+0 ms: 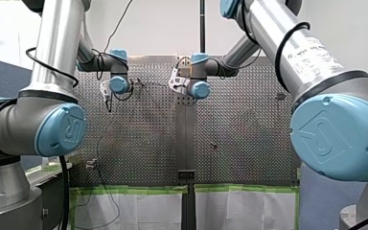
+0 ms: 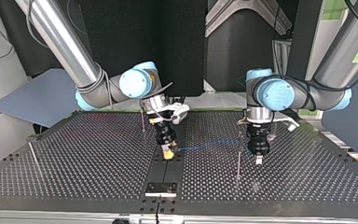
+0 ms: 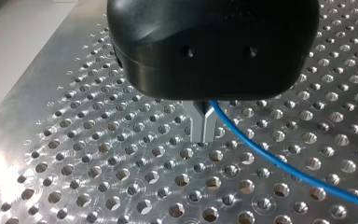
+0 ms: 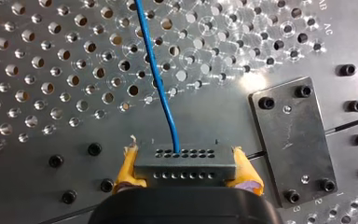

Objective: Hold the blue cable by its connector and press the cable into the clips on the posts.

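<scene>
My right gripper is shut on the grey connector, one yellow pad on each side of it. The blue cable leaves the connector and runs ahead over the perforated table. In the top view it stretches from my right gripper to a thin post beside my left gripper. In the left wrist view my left gripper has its metal fingers together at the tips, just above the table. The cable comes out from between them near their root and trails off to one side.
A black bolted plate lies beside the connector, at the table's middle seam. Two more thin posts stand at the top view's left, one behind my right gripper and one near the table's edge. Green tape lines the table's border.
</scene>
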